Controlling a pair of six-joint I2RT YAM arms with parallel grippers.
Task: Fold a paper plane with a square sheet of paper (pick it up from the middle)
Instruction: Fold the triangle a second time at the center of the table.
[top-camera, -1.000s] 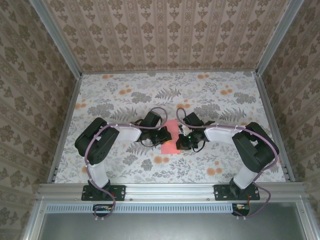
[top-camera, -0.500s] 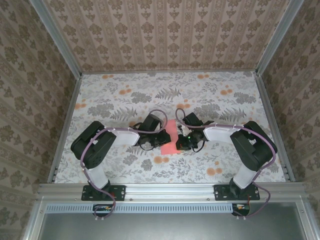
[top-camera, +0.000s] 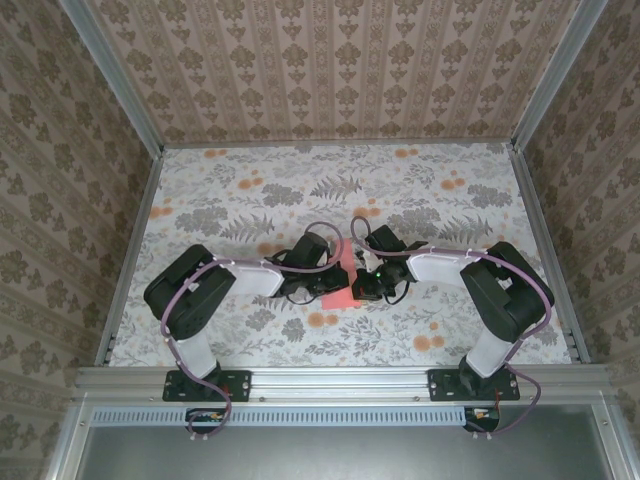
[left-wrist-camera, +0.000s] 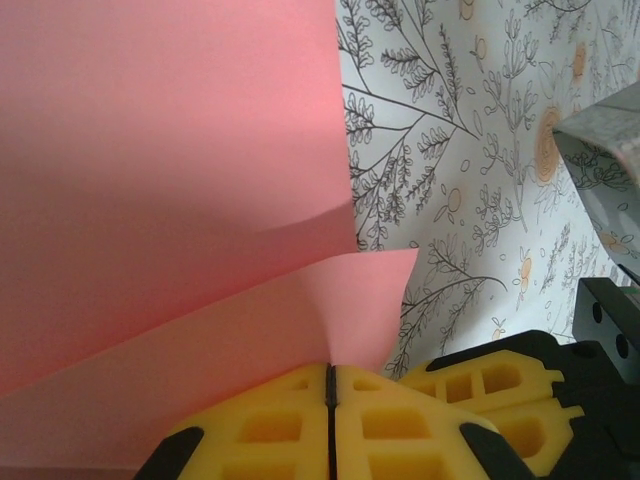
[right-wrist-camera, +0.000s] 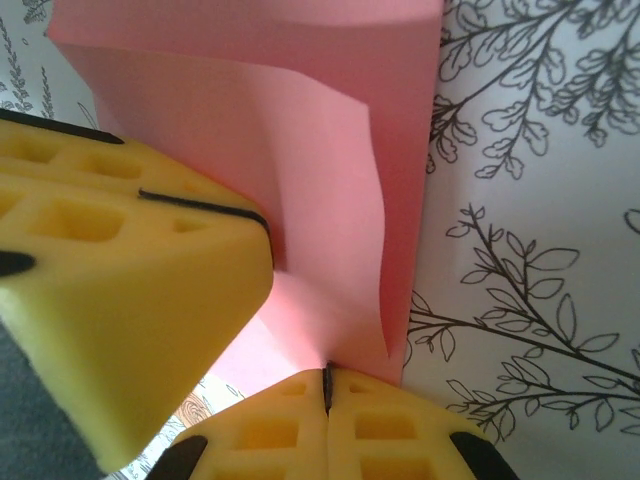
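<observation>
The salmon-pink sheet of paper (top-camera: 343, 281) lies folded into a narrow strip at the table's middle, between both wrists. My left gripper (top-camera: 327, 276) presses in from the left and my right gripper (top-camera: 362, 284) from the right. In the left wrist view the left gripper (left-wrist-camera: 330, 372) is shut on a curling pink flap (left-wrist-camera: 180, 200). In the right wrist view the right gripper (right-wrist-camera: 327, 378) is shut on the sheet's edge (right-wrist-camera: 330, 160), whose layers bow apart. The left gripper's yellow fingers (right-wrist-camera: 120, 290) touch the paper beside it.
The floral tablecloth (top-camera: 250, 190) covers the table, with aluminium rails (top-camera: 340, 380) along the near edge and patterned walls (top-camera: 330, 70) on three sides. Both arm bases (top-camera: 205, 385) stand at the front. The right gripper's yellow fingers (left-wrist-camera: 500, 385) crowd the left wrist view's lower right.
The left arm's elbow shifted toward the front and its wrist slid a little to the left, then returned toward the paper. The right arm and the sheet stayed in place.
</observation>
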